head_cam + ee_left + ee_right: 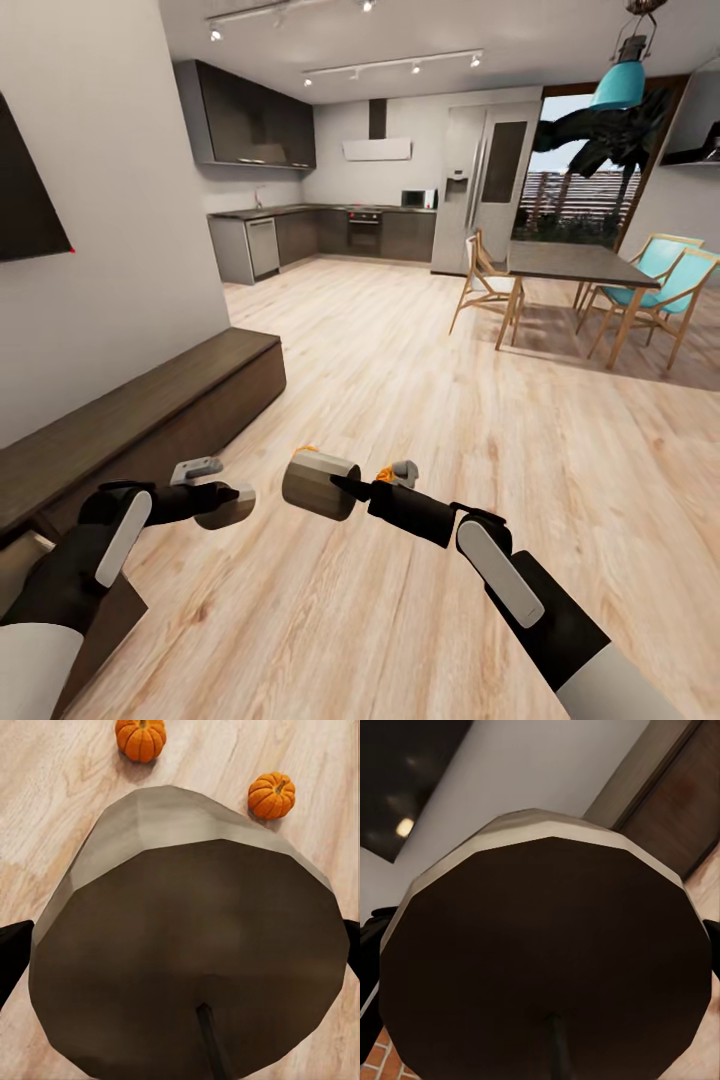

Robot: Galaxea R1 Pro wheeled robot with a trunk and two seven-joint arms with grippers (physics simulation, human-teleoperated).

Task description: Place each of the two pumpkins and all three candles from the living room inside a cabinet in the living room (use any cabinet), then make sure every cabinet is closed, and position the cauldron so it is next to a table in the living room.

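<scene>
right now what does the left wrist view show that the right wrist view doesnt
Left wrist view alone: two pumpkins lying on the wood floor beyond the held candle.

Right wrist view alone: a pale wall and part of the dark-brown cabinet behind its own candle.

Both share: a grey-beige candle close up with its dark end toward the camera, and dark gripper fingers at both edges of the picture.
</scene>
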